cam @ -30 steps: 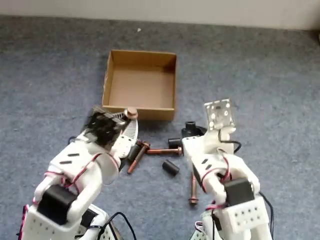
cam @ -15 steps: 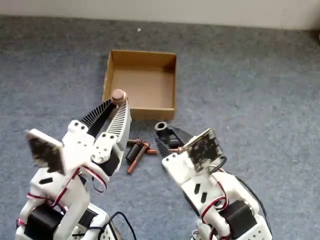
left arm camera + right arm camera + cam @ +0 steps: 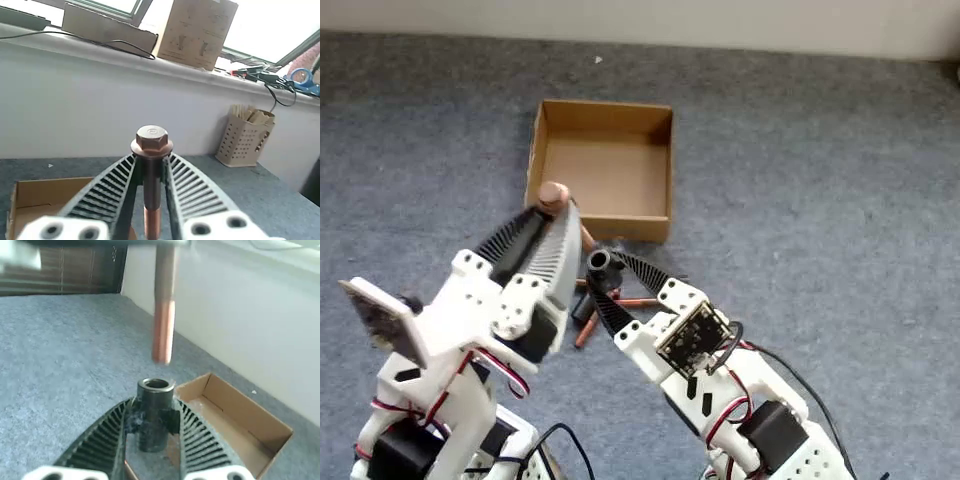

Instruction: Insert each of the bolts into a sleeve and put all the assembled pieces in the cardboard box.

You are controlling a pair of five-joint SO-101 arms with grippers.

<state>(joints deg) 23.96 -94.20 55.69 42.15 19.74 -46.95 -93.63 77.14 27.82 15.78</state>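
The left gripper pinches a bolt upright. The right gripper pinches a sleeve. The right wrist view shows the bolt's tip just above the sleeve's hole. The high view shows both by the cardboard box's front wall.

The high view hangs above and behind the arms' bases at 6 o'clock, looking steeply down the grey table to the cardboard box near 12. Each wrist view looks close and almost level. The left gripper, clamping a bolt, faces a white wall. The right gripper, pinching a sleeve, sees that bolt's shank. All three views share the box.
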